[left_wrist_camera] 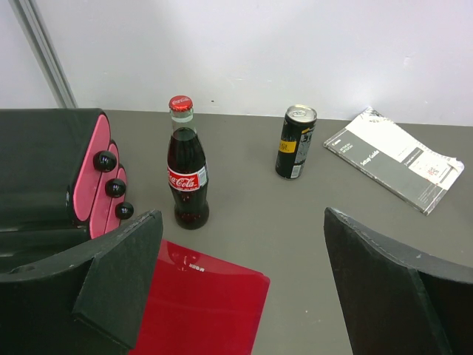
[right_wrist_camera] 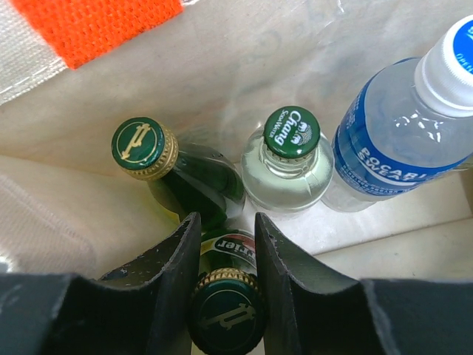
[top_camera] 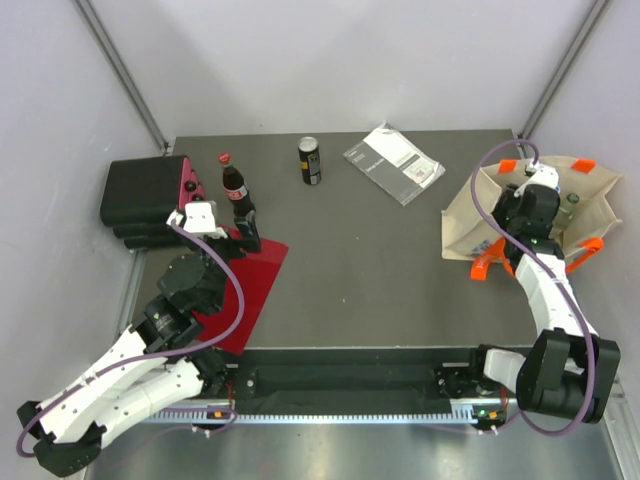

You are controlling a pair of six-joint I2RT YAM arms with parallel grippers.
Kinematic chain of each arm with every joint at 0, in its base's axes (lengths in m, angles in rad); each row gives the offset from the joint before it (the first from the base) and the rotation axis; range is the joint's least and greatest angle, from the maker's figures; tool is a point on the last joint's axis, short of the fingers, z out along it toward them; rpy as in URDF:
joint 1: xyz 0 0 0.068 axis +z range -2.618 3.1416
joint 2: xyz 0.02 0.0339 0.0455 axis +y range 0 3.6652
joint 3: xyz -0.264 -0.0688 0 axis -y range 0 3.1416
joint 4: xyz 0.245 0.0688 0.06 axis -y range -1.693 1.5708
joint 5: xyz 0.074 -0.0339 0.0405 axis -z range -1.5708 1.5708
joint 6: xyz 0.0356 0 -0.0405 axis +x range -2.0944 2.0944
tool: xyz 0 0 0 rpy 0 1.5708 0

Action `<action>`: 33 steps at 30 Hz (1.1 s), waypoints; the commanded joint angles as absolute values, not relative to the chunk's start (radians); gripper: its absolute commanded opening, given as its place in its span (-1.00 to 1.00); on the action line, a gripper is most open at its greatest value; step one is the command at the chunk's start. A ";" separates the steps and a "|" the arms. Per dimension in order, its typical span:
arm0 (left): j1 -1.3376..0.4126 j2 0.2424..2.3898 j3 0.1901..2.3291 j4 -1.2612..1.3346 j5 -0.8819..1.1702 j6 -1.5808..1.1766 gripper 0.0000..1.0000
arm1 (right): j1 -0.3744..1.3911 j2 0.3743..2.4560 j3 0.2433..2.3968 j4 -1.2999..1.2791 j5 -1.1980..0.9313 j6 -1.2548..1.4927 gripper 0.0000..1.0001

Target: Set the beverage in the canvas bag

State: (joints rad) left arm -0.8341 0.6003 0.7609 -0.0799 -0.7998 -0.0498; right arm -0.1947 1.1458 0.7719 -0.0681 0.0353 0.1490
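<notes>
The beige canvas bag (top_camera: pixel 466 218) with orange handles stands open at the right of the table. My right gripper (top_camera: pixel 535 190) reaches down into it. In the right wrist view my right gripper (right_wrist_camera: pixel 225 222) is shut on the neck of a green Perrier bottle (right_wrist_camera: pixel 225 314), inside the bag's beige wall (right_wrist_camera: pixel 74 177). A second green bottle (right_wrist_camera: pixel 140 148), a clear Chang bottle (right_wrist_camera: pixel 290 133) and a blue-labelled water bottle (right_wrist_camera: pixel 399 140) stand in the bag beside it. My left gripper (top_camera: pixel 245 228) (left_wrist_camera: pixel 244 222) is open and empty, well short of a cola bottle (top_camera: pixel 236 187) (left_wrist_camera: pixel 186 174).
A black and yellow can (top_camera: pixel 310 160) (left_wrist_camera: pixel 295 142) stands at the back middle. A grey packet (top_camera: pixel 393 163) (left_wrist_camera: pixel 395 159) lies flat to its right. A red folder (top_camera: pixel 245 290) (left_wrist_camera: pixel 199 303) lies under my left gripper. A black and pink case (top_camera: pixel 140 190) (left_wrist_camera: pixel 44 170) sits at the far left.
</notes>
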 commanded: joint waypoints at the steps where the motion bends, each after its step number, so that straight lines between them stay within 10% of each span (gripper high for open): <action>1: -0.836 0.595 0.759 -0.044 -0.792 -0.045 0.88 | -0.201 1.152 0.776 0.009 0.015 0.189 -0.38; 9: -0.836 0.595 0.759 -0.043 -0.792 -0.045 0.88 | -0.201 1.160 0.836 -0.063 0.032 0.198 -0.03; 33: -0.836 0.589 0.759 -0.044 -0.787 -0.048 0.88 | -0.167 1.023 1.164 -0.356 0.038 0.245 0.20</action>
State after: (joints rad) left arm -0.8341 0.5999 0.7609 -0.0807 -0.7998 -0.0498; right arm -0.1894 1.0500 1.0775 -0.3119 0.0494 0.2173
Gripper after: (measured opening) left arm 0.940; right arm 0.598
